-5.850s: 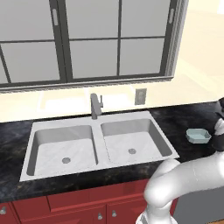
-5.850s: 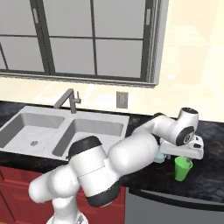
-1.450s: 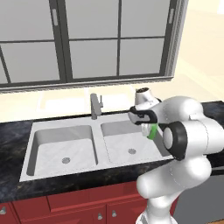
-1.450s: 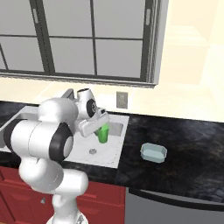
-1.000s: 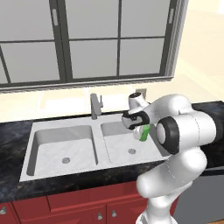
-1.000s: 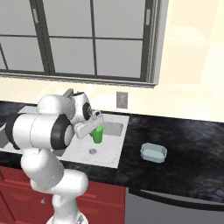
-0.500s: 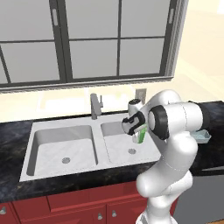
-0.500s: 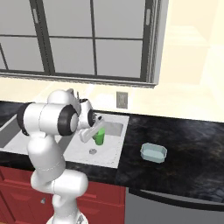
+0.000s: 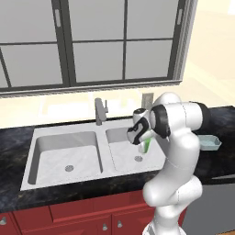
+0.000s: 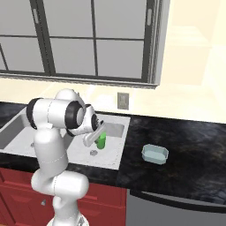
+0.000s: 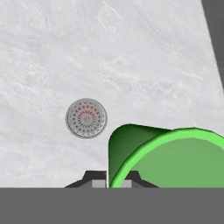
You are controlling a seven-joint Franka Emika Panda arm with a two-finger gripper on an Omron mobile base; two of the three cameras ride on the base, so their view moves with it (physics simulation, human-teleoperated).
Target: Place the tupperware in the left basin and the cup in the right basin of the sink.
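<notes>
Left base view: one cup (image 9: 146,146) clamped in the tool (image 9: 143,148); one tupperware (image 9: 209,142); two basins.

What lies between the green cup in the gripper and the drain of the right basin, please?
Nothing: in the hand view, bare marbled floor separates the cup from the drain.

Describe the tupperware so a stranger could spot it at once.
Start at the sink set in the black counter under the window, then follow the counter to the sink's right. There, alone on the dark stone, sits the tupperware: a small, low, pale blue see-through tub. Unlike the green cup over the right basin, it is translucent.
</notes>
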